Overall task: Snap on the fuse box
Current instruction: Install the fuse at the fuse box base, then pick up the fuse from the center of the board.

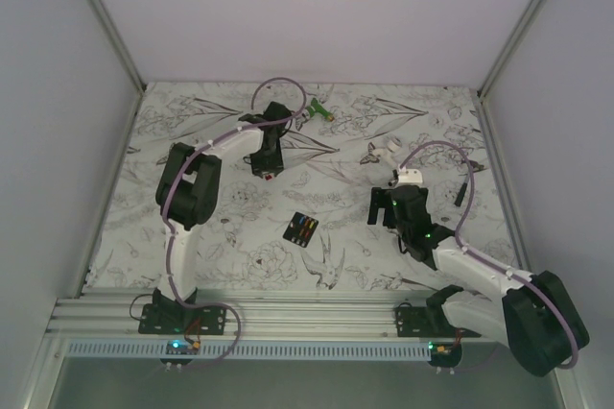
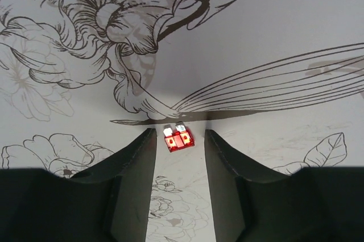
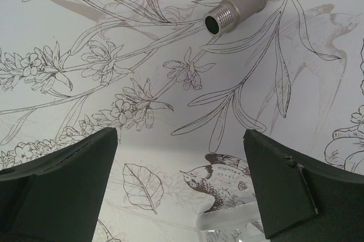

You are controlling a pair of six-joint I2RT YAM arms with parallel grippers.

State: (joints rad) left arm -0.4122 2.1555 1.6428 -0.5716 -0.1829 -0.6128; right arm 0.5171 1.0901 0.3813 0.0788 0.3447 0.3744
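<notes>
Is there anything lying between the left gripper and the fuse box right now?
Nothing visible does. In the top view, only bare patterned table separates the left gripper from the fuse box. A red fuse lies between its open jaws, not on that path.

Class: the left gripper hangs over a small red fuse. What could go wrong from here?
1. The red fuse lies askew between the left gripper's open jaws; closing might flick it away instead of gripping it.
2. The fuse box lies apart from both grippers, unheld; pressing a fuse in could slide it.
</notes>
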